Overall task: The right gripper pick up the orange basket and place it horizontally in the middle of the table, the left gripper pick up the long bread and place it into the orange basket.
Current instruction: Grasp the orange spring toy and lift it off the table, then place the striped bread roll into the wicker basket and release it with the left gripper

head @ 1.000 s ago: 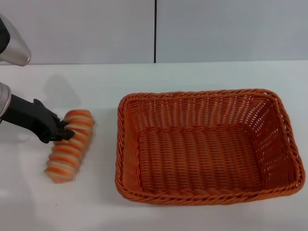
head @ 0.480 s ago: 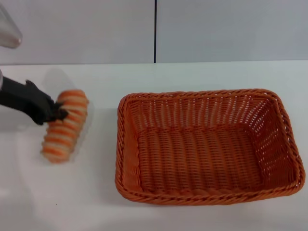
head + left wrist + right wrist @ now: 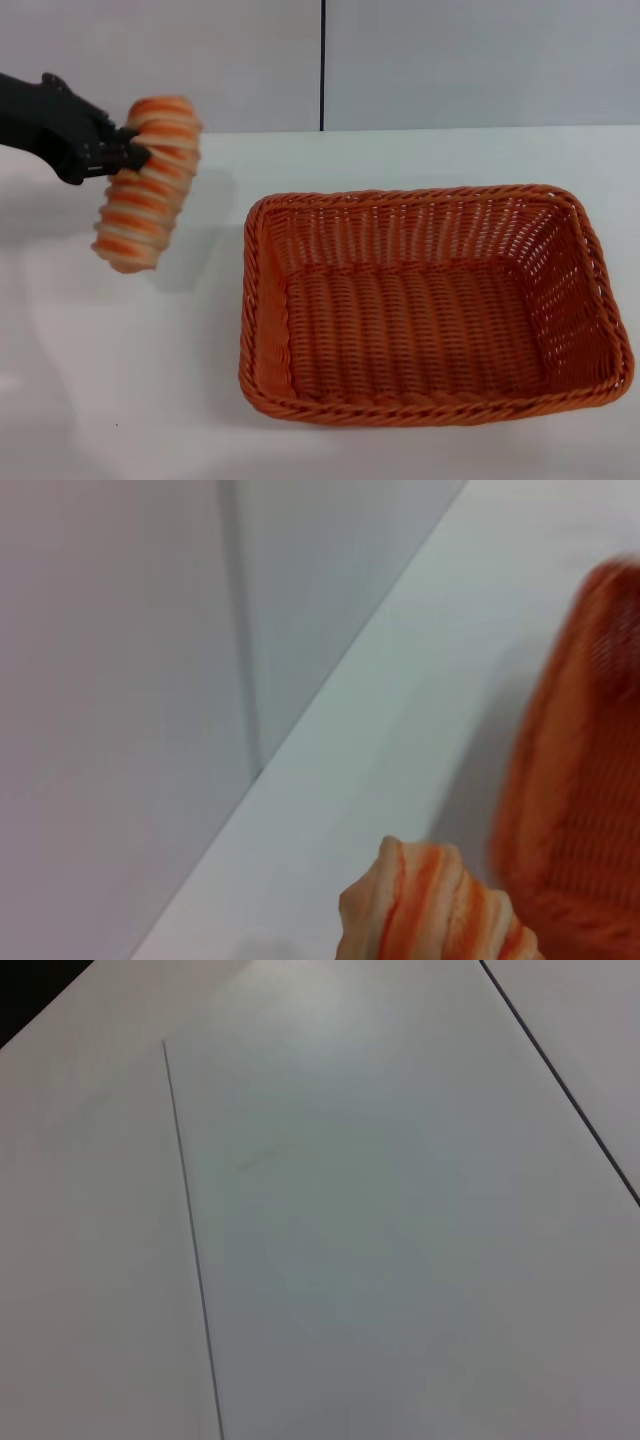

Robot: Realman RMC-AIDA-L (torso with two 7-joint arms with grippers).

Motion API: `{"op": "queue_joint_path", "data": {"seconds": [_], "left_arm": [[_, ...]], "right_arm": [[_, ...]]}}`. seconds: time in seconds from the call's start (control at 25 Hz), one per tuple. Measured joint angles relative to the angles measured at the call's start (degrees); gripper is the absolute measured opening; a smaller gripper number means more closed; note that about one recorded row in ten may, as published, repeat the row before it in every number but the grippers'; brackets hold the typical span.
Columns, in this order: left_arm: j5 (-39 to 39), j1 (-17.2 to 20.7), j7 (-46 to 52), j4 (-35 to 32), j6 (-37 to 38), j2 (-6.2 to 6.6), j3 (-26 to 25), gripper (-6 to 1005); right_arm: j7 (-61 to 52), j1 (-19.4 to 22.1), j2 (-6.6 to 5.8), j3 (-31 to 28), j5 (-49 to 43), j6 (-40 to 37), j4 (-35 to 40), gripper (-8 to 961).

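Observation:
The long bread [image 3: 148,185], striped orange and cream, hangs tilted in the air above the table's [image 3: 150,400] left part. My left gripper [image 3: 125,153] is shut on its upper end, reaching in from the left edge of the head view. The orange basket [image 3: 430,300] rests on the table to the right of the bread, lying lengthwise across the view, with nothing in it. In the left wrist view one end of the bread [image 3: 440,905] shows, with the basket's rim [image 3: 575,770] beyond it. The right gripper is out of view.
A pale grey wall [image 3: 450,60] with a dark vertical seam [image 3: 322,65] stands behind the table. The right wrist view shows only pale flat panels [image 3: 380,1220] with thin dark seams. White tabletop lies in front and to the left of the basket.
My left gripper has lifted the bread off the table, upward and a little to the right. The basket has not moved.

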State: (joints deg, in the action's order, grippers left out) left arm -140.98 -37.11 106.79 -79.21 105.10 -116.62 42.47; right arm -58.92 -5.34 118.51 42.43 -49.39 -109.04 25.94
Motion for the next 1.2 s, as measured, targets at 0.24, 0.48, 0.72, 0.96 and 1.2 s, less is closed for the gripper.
{"op": "queue_joint_path", "data": {"seconds": [0.24, 0.48, 0.72, 0.96, 1.2], "left_arm": [[10.4, 0.0, -1.0, -0.3, 8.2, 0.75, -1.5, 137], [23.0, 2.5, 2.2, -0.6, 10.0, -0.56, 4.8, 129], [31.7, 5.0, 5.6, -1.9, 7.0, -1.81, 13.5, 126], [34.5, 7.6, 7.9, -3.6, -2.2, -1.85, 22.6, 127], [34.8, 11.0, 9.3, -5.4, -15.3, -1.85, 32.8, 124]], "right_arm": [[0.1, 0.0, -0.03, 0.0, -0.1, 0.3, 0.0, 636], [0.1, -0.1, -0.04, 0.0, -0.3, 0.3, -0.1, 636], [-0.1, -0.3, -0.02, 0.1, -0.4, -0.1, -0.2, 636], [0.1, -0.6, 0.1, 0.3, -0.4, -0.3, -1.5, 636], [0.3, -0.8, 0.09, 0.3, -0.4, -0.3, -2.3, 636]]}}
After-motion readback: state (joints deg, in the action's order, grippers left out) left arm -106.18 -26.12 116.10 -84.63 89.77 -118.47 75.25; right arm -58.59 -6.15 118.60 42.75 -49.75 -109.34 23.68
